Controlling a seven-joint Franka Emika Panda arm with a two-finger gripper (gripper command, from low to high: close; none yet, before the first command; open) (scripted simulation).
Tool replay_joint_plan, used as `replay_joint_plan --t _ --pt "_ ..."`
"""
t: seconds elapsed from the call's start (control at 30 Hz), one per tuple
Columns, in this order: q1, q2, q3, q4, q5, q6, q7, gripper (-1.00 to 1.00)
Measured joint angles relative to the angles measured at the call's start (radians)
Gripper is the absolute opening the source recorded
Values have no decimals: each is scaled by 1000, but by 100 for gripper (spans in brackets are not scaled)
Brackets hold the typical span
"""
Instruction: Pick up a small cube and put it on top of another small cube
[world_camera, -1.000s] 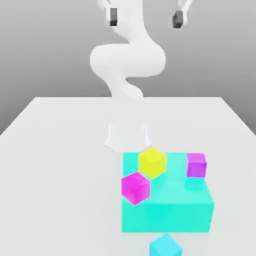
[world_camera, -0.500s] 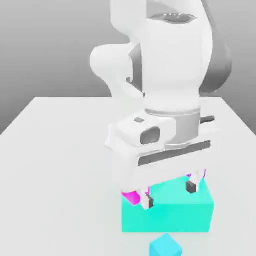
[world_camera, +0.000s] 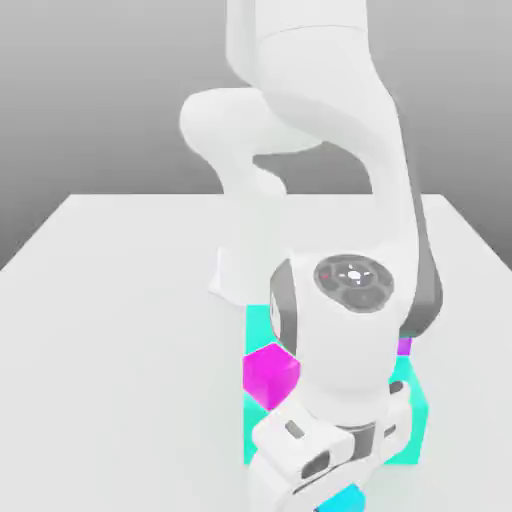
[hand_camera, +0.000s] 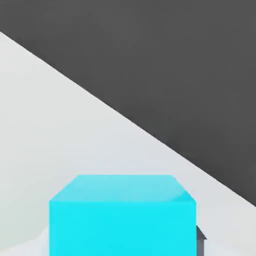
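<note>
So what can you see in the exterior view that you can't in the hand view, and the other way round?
Exterior view: the white arm, pink cube, a bit of purple cube and the big green block.
Hand view: a big dark area past the table's edge.
Both: the blue cube and pale table.
</note>
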Motion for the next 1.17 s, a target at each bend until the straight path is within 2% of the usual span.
replay_joint_plan --t 0.2,0.47,0.87,0.93,1.07,1.1,1.17 --pt "1 -171 5 -39 0 -133 -5 -100" --pt "67 -460 84 -189 23 -272 -128 -100" --pt "224 -898 131 -421 84 -476 -344 -100" --pt "238 -912 138 -453 88 -458 -363 -100" --pt "236 -808 152 -502 86 -305 -364 -100" --pt "236 -789 152 -509 84 -280 -362 100" --pt "236 -789 152 -509 84 -280 -362 100"
